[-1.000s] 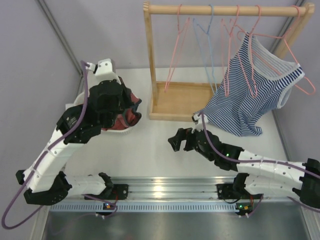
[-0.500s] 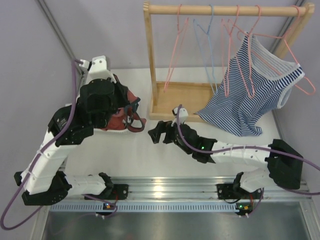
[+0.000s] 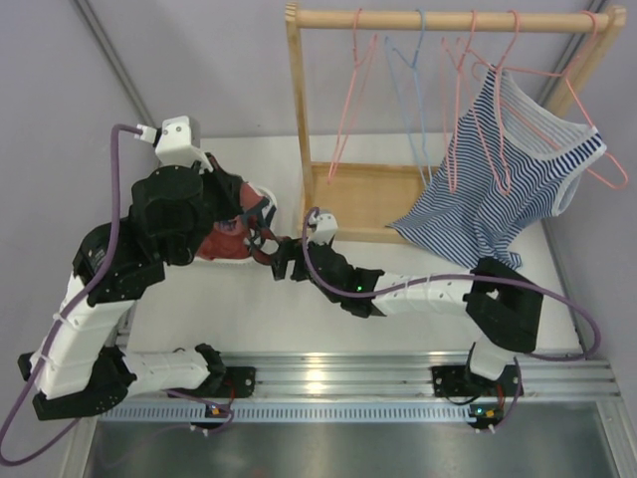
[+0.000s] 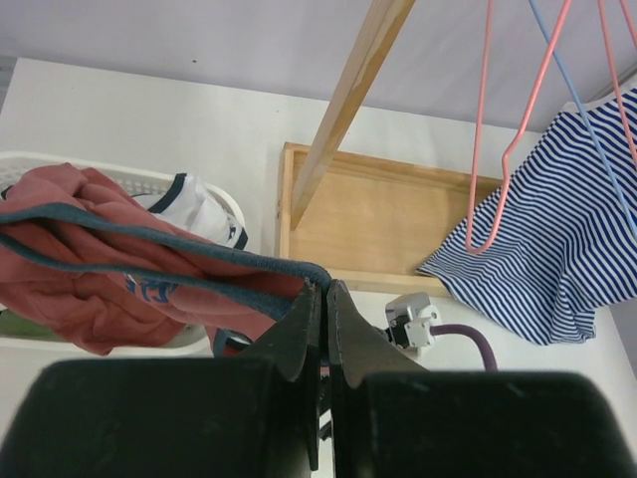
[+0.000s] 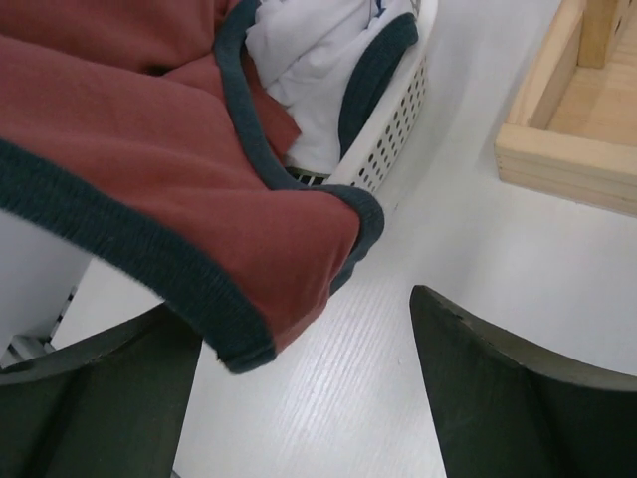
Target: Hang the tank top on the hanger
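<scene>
Left gripper (image 4: 324, 291): jaws closed, pinching a fold of the navy trim of the tank top (image 4: 90, 289). The trim is drawn taut from the pinch back toward the bunched rust-red body.

Right gripper (image 5: 304, 309): jaws spread, nothing held. A trimmed corner of the shirt hangs just above the gap, nearer one finger (image 5: 109, 398) than the other; bare table (image 5: 328, 418) shows between them.

Position of the shirt: partly lifted, the rest draped in and over the white basket (image 5: 388, 149) with a white cloth (image 5: 318, 60), on the left half of the table, near the left edge of the wooden rack (image 3: 295, 119).

Step judged in hand: a second grip, so that the shirt can be spread between two arms.

To be done well:
- The hanging corner should be centred in the gap before closing, and trim taken rather than loose body cloth.
- The basket wall and the white cloth must be kept out of the pinch.
- The first pinch should be kept firm.

The hanger (image 4: 480, 129), taken to be the free pink one, hangs on the rail well apart, beside a striped tank top (image 3: 498, 189).
</scene>
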